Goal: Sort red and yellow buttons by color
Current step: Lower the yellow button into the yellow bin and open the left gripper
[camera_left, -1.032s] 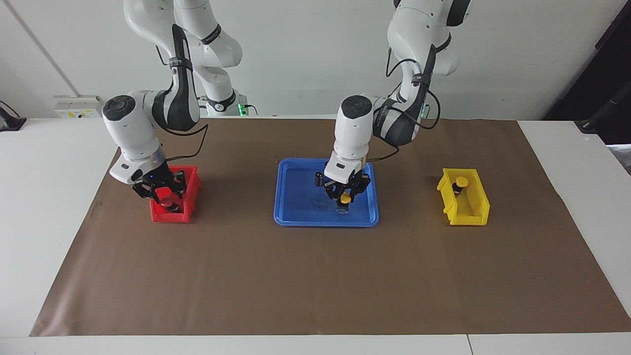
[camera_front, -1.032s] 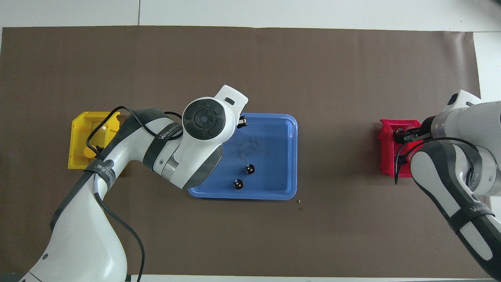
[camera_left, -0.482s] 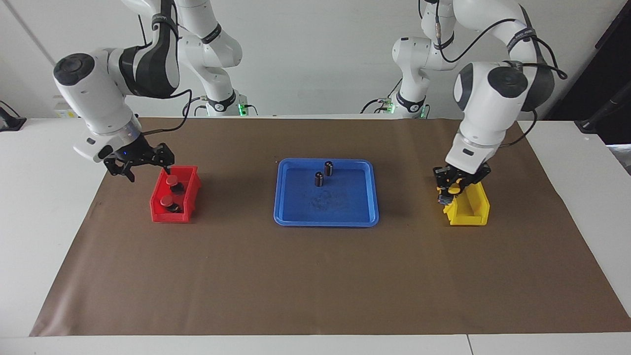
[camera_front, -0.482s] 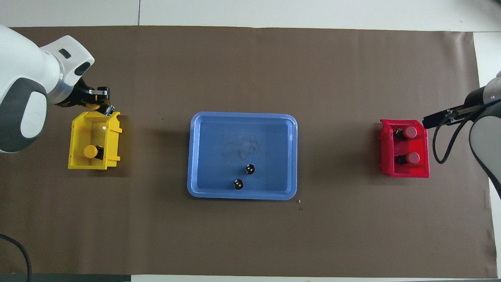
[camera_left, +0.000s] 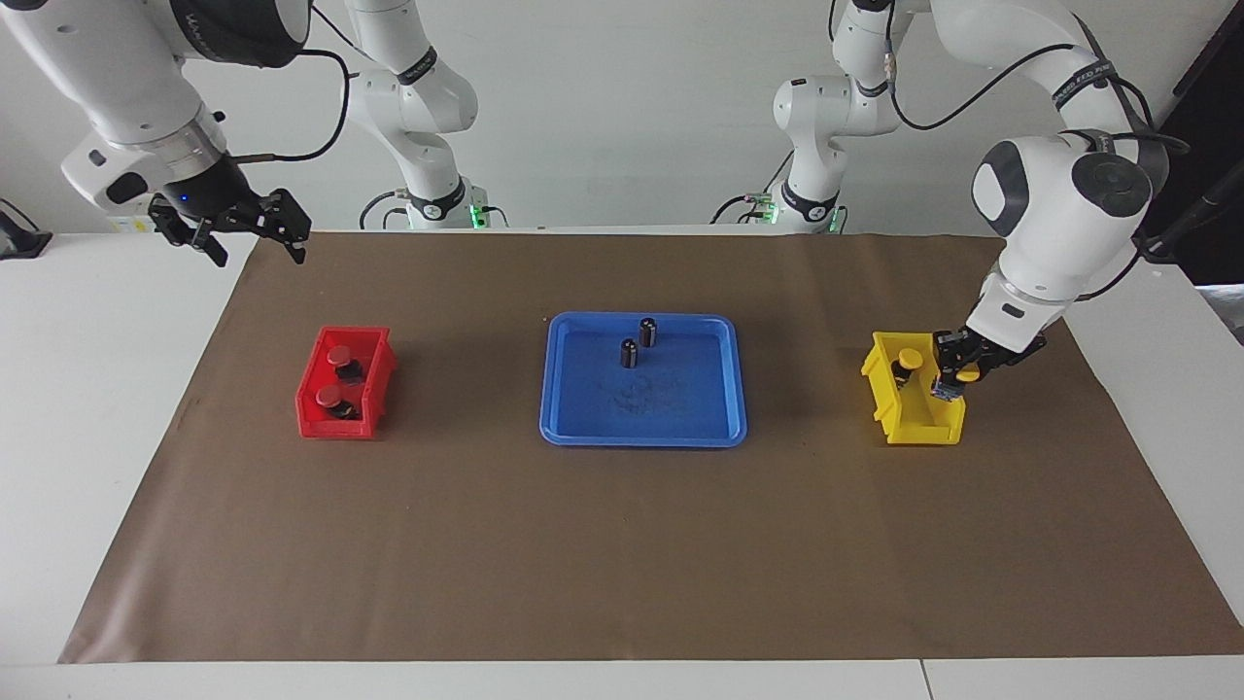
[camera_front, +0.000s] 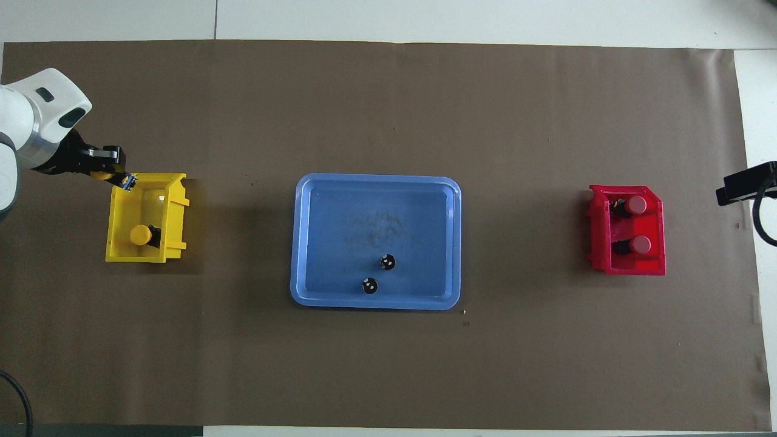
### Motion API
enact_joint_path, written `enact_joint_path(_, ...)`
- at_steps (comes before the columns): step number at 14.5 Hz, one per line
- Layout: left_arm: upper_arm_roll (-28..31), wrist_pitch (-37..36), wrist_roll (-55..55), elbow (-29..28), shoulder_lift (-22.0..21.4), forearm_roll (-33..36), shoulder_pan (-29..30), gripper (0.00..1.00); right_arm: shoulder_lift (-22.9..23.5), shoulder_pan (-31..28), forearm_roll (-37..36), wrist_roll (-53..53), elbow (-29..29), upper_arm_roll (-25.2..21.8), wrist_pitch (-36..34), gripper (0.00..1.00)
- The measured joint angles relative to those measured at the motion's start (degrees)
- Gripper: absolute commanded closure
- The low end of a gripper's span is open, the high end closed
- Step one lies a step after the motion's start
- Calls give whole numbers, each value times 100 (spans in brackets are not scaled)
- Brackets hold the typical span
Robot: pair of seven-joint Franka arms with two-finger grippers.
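Holding a yellow button (camera_left: 968, 374) between closed fingers, the left gripper (camera_left: 957, 381) hangs over the outer wall of the yellow bin (camera_left: 918, 420), at the left arm's end of the table; in the overhead view the gripped button (camera_front: 103, 176) sits just above the bin's corner farthest from the robots. A second yellow button (camera_left: 908, 361) lies inside this bin, at the end nearer to the robots. The right gripper (camera_left: 231, 226) is raised with its fingers spread wide and empty, above the table's edge at the right arm's end, well apart from the red bin (camera_left: 345, 385). Two red buttons (camera_left: 339, 357) (camera_left: 330, 397) rest in the red bin, one nearer to the robots than the other. The blue tray (camera_left: 643, 428) lies between the two bins on the brown mat (camera_left: 622, 554), and two dark cylinders (camera_left: 647, 332) (camera_left: 629, 353) stand upright in the part of it nearer to the robots.
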Motion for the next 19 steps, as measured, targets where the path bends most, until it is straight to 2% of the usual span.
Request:
enact_joint_path(2,1,560,-104,-489,-129,-184,159,98,36,-246,57,0,-38,-46,28,1)
enact_joint_path(4,-4,824,-354,-804,-212,-248,201,98,35,-283,57,0,-189,-68,269,1)
enact_joint_path(8,-105,1045,-834,-1075,-240,-251,147,98,20,-171,-60,6,-227,-179,433,1)
enact_joint_path(15,-127,1944,-900,-1785,-236,-252,148,98,18,-136,-248,22,-247,23,405,1)
enact_joint_path(16,-127,2032,-900,-1853,-231,-252,148,96,18,-136,-248,22,-253,23,405,1)
enact_joint_path(17,-127,2092,-900,-1914,-216,-252,148,81,18,-137,-248,22,-260,22,405,1)
enact_joint_path(18,-127,2158,-899,-1961,-191,-252,148,50,18,-138,-248,22,-264,21,405,1)
enact_joint_path(19,-126,2198,-893,-1982,-165,-252,150,46,17,-138,-248,22,-267,22,405,1)
